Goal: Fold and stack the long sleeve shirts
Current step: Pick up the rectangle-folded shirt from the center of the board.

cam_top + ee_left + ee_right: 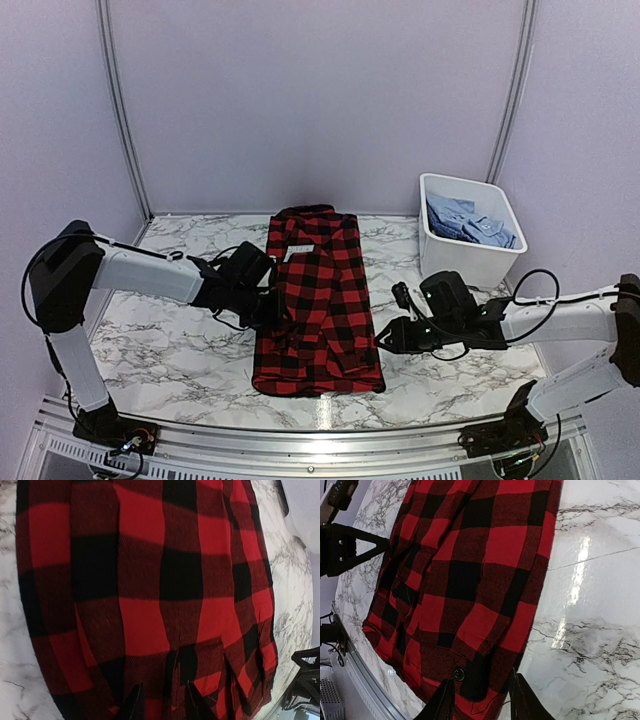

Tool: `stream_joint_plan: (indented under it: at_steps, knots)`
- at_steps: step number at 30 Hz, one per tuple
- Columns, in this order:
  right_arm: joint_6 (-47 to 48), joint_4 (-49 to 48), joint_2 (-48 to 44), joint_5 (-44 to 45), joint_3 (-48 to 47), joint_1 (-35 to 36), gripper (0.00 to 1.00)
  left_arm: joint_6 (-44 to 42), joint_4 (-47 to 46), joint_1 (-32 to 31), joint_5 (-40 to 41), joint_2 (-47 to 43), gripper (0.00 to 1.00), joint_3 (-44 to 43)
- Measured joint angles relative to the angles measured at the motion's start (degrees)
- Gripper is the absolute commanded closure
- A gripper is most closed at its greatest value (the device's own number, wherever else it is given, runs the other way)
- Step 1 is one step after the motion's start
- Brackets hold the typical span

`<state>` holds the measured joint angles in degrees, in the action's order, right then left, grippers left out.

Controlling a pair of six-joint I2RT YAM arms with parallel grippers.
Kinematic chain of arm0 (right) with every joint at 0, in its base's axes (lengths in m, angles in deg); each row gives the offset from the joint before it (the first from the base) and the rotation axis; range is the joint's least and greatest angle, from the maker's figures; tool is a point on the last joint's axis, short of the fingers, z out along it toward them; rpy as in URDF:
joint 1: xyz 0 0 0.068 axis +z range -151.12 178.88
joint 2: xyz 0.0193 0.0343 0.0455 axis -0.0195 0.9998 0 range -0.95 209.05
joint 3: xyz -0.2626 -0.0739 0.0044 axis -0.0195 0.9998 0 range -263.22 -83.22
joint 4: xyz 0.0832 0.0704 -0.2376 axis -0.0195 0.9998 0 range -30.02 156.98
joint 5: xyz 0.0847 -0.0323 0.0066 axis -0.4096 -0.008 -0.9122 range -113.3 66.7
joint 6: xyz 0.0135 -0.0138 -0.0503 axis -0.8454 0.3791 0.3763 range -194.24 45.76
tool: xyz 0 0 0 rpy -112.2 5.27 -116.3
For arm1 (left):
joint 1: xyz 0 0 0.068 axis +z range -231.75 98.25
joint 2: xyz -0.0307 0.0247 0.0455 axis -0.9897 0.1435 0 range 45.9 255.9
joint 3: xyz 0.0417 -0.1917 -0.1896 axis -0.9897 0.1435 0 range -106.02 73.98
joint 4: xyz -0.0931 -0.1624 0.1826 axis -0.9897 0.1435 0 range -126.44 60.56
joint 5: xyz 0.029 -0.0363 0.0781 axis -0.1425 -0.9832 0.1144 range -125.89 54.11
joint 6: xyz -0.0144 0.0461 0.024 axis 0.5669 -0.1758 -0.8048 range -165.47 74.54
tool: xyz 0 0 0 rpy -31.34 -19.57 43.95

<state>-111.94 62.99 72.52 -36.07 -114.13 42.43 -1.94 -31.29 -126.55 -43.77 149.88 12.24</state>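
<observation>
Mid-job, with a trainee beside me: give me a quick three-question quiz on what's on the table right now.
1. True or false: the checked shirt lies inside the white tub.
2. The tub holds: A) blue shirts B) towels C) nothing.
3. Fill in: in the top view, the right gripper is at the checked shirt's ___ edge.
Key: 1 false, it lies spread on the table. 2 A. 3 right.
</observation>
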Motion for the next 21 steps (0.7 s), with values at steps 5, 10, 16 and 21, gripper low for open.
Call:
stream_joint_plan:
  at_steps: [5, 10, 16, 21]
  knots:
    - [-0.02, -0.31, 0.02, -1.22, -0.13, 0.33, 0.68, 3.15, -2.86, -2.95, -0.76, -0.46, 0.74, 4.11]
    - [-0.02, -0.57, 0.68, -1.92, -0.28, 0.39, 0.68, 5.07, -5.75, -3.56, -1.33, -0.94, 0.74, 7.43]
    - [-0.04, -0.94, 2.75, -3.17, -1.27, 0.57, 0.69, 4.94, -6.45, -3.58, -2.16, -0.94, 0.74, 7.78]
    - [-0.02, -0.42, 3.37, -3.43, -1.62, 0.94, 0.66, 3.80, -4.15, -3.58, -2.12, -3.80, 0.69, 8.04]
